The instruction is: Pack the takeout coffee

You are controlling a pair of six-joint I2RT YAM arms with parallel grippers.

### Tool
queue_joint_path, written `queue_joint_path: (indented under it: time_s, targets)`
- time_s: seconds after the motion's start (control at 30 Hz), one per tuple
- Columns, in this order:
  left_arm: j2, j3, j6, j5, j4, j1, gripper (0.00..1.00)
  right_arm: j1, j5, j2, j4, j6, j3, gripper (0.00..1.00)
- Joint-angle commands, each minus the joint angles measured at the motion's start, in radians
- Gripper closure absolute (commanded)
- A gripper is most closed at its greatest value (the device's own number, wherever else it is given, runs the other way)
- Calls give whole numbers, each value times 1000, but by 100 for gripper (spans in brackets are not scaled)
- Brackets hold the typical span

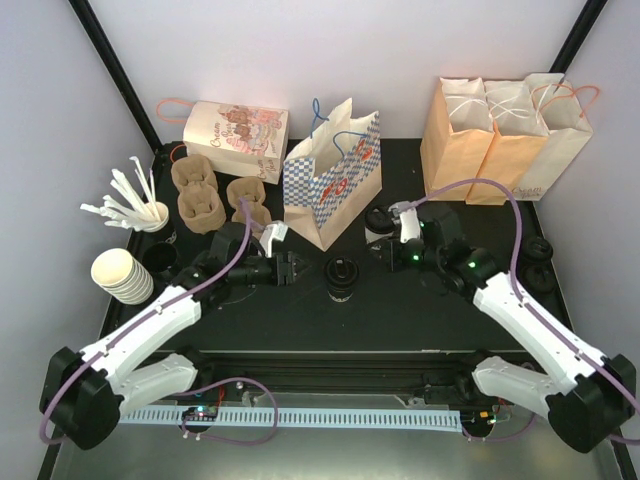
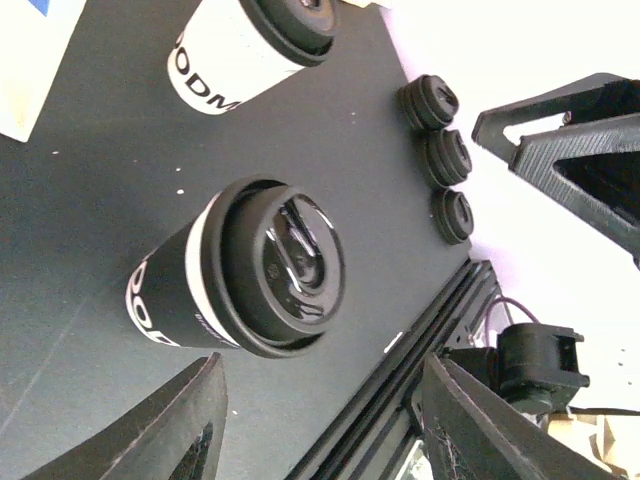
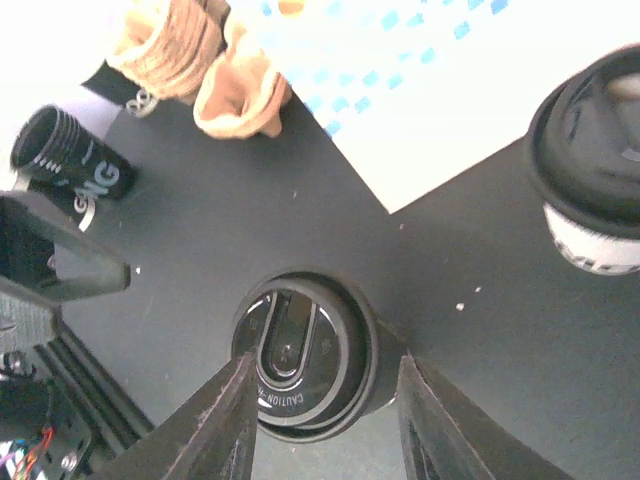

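Note:
One takeout coffee cup (image 1: 342, 278) (image 2: 240, 270) (image 3: 305, 355), with a black lid and a dark printed side, stands mid-table. My left gripper (image 1: 293, 268) (image 2: 322, 365) is open just left of it, with nothing between its fingers. My right gripper (image 1: 385, 248) (image 3: 325, 362) is off to the right of this cup. It is open, and its fingers are short of the lid, without holding it. A second takeout coffee cup (image 1: 378, 222) (image 2: 250, 50) (image 3: 590, 170), white with black lettering and a black lid, stands behind it near the blue-checked paper bag (image 1: 335, 180) (image 3: 420, 90).
Brown pulp carriers (image 1: 200, 195) (image 3: 200, 60) and a printed bag (image 1: 235, 135) sit at the back left. A stack of white cups (image 1: 120, 275) and a black cup (image 1: 160, 258) (image 3: 75, 160) are at the left. Tan bags (image 1: 500, 130) stand at the back right. Spare black lids (image 1: 540, 262) (image 2: 445, 155) lie at the right edge.

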Motion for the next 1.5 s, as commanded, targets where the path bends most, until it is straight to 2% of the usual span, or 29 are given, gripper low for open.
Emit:
queue_joint_path:
  time_s: [0.0, 0.13, 0.17, 0.23, 0.3, 0.4, 0.53, 0.6, 0.7, 0.87, 1.03, 1.13, 1.23, 1.33, 1.4, 1.47]
  targets:
    - [-77, -26, 18, 8, 81, -12, 43, -2, 107, -106, 91, 9, -43, 58]
    - [-103, -42, 26, -13, 77, -13, 39, -3, 142, -186, 153, 19, -91, 55]
    - [-101, -44, 26, -13, 79, -13, 39, -2, 149, -195, 161, 19, -101, 51]
    - [-89, -46, 29, -7, 83, -13, 37, -3, 152, -208, 197, -6, -137, 35]
    - [-84, -49, 37, 7, 96, -17, 35, -2, 125, -226, 238, -72, -183, 23]
    - [-90, -55, 68, -24, 95, -25, 29, -2, 197, -275, 278, -119, -234, 14]
    - [-78, -62, 104, -58, 96, -31, 14, -2, 290, -363, 362, -169, -317, 4]
    - [-48, -62, 110, -65, 100, -32, 13, -2, 341, -400, 389, -172, -352, 1]
    - [10, -58, 107, -69, 104, -33, 15, -3, 373, -430, 398, -187, -388, 2]
    - [35, -69, 111, -65, 148, -38, 15, -3, 532, -414, 366, -199, -397, 3]
    - [35, -68, 133, -74, 152, -39, 13, -13, 710, -401, 459, -284, -434, 6]
    - [47, -63, 144, -71, 154, -39, 13, -71, 672, -410, 487, -302, -440, 6]
    - [56, -59, 150, -63, 147, -41, 13, -152, 635, -429, 593, -329, -502, 8]
    - [53, -62, 158, -58, 147, -40, 13, -258, 461, -470, 749, -367, -601, 13]
    - [49, -62, 165, -58, 141, -40, 12, -287, 444, -484, 838, -367, -652, 14]
    - [43, -62, 169, -54, 135, -40, 12, -301, 442, -470, 858, -385, -661, 14]
